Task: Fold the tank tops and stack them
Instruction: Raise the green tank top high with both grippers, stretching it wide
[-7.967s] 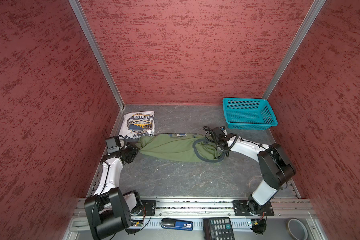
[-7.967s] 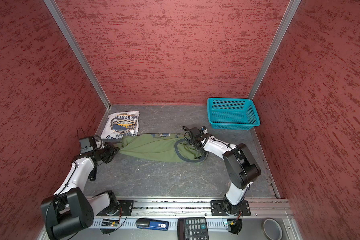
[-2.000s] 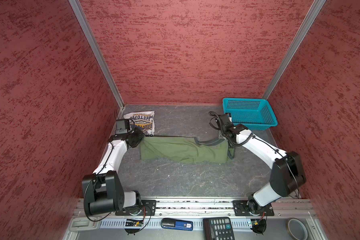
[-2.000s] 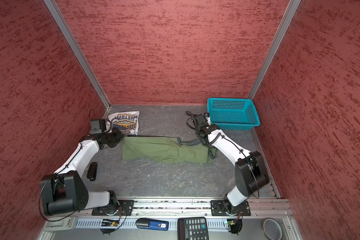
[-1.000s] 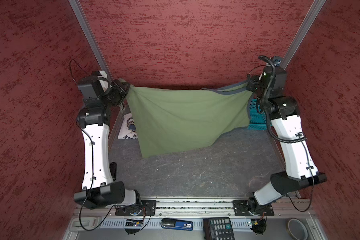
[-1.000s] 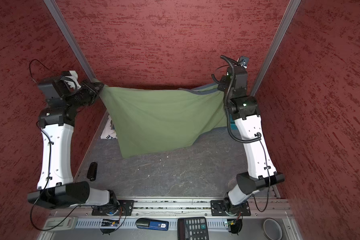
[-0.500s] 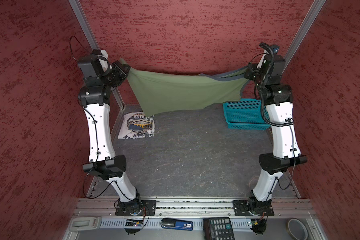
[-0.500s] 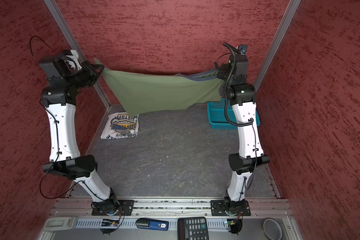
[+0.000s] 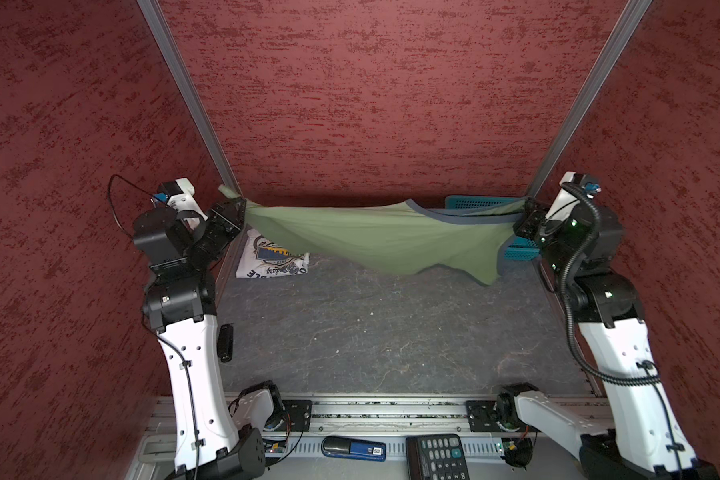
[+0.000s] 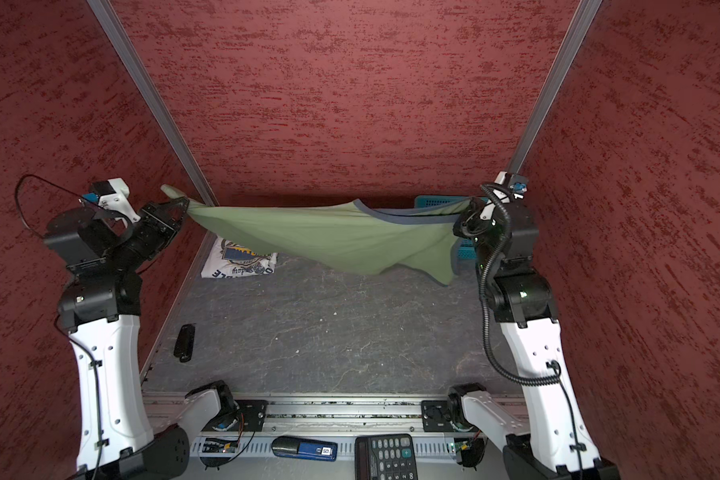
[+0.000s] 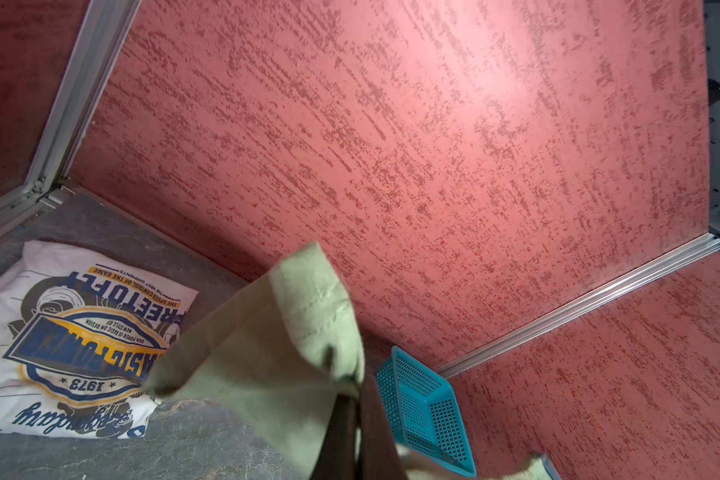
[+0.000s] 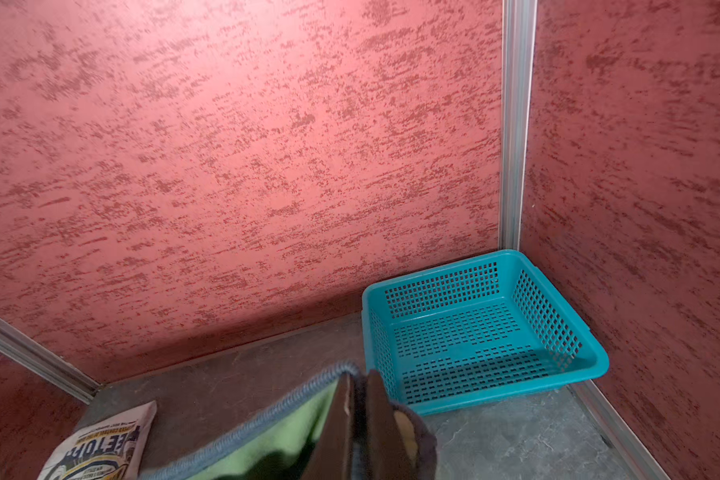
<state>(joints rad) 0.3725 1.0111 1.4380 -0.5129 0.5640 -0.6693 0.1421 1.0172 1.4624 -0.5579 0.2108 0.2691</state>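
The olive green tank top (image 9: 371, 237) (image 10: 321, 232) hangs stretched in the air over the far part of the table, grey trim toward the right. My left gripper (image 9: 242, 208) (image 10: 184, 208) (image 11: 356, 395) is shut on its left corner. On its grey-trimmed right end my right gripper (image 9: 524, 214) (image 10: 464, 214) (image 12: 360, 382) is shut. The cloth sags in the middle, and its lowest tip hangs near the table at the right. The white tank top (image 9: 273, 259) (image 10: 238, 262) (image 11: 80, 340) lies folded at the far left, print up, partly under the green one.
A teal basket (image 9: 474, 203) (image 12: 474, 332) stands in the far right corner, mostly behind the green cloth in both top views. A small black object (image 9: 225, 343) lies at the table's left edge. Red walls enclose three sides. A calculator (image 9: 437, 457) and a blue device (image 9: 354, 449) lie on the front rail.
Both arms have risen and spread slightly, with the green tank top still stretched between them. It hangs higher now, over the white tank top's far edge and the basket.
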